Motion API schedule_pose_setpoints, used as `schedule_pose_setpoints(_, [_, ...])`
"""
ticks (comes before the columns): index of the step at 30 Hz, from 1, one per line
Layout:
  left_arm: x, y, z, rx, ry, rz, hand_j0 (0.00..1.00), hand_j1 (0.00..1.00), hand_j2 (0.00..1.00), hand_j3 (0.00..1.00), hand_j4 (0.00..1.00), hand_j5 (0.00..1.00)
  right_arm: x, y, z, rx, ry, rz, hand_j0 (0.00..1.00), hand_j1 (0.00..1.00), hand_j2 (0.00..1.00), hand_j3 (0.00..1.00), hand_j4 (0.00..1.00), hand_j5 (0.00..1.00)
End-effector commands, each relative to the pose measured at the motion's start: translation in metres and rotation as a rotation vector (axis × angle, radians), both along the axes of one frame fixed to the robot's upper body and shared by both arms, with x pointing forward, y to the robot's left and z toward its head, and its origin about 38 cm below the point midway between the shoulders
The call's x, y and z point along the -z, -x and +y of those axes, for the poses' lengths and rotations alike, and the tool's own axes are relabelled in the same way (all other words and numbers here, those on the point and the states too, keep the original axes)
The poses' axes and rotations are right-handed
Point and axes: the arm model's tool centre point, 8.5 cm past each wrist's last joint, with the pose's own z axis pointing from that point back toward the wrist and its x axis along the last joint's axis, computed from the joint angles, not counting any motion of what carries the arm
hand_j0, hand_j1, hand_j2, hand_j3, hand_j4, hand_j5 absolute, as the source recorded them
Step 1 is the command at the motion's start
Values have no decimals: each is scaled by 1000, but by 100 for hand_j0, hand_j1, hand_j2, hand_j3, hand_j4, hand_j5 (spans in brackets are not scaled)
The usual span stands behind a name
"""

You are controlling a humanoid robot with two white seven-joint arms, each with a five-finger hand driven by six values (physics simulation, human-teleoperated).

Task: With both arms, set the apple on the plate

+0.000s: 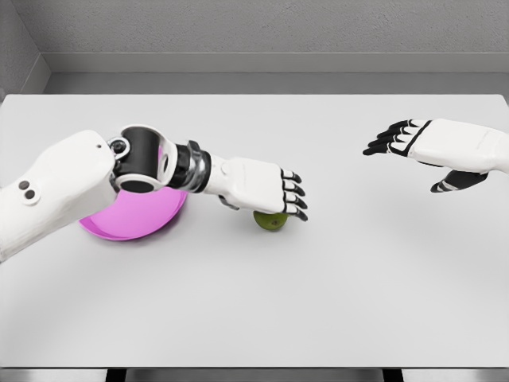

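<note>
A green apple (270,220) lies on the white table, partly covered from above by my left hand (291,195). The hand hovers palm down over the apple with fingers extended; whether they touch the apple is unclear. A pink plate (135,216) sits to the apple's left, partly hidden behind my left forearm and wrist. My right hand (402,139) floats at the right side, well away from the apple, fingers spread and holding nothing.
The white table (254,302) spans the whole view, with its front edge near the bottom. A grey wall runs behind the far edge.
</note>
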Motion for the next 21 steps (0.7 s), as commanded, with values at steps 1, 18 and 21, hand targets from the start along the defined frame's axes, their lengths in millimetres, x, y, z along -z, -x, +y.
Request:
schedule_pose_setpoints(1, [4,5,-10,21,-1,11,100,100,100,100,100,100,0,0,0,3,-4,2,100,100,100,100,100,100])
schedule_pose_setpoints(18, [15,-2,-2,-2,-143,-58,100,100,100,100,100,100,-1,0,0,3,-5,1,100,100,100,100,100,100])
schedule_pose_setpoints(21, [17,-3,-1,-7,-145,-52,100,100,100,100,100,100,-1,0,0,3,-5,1,100,100,100,100,100,100])
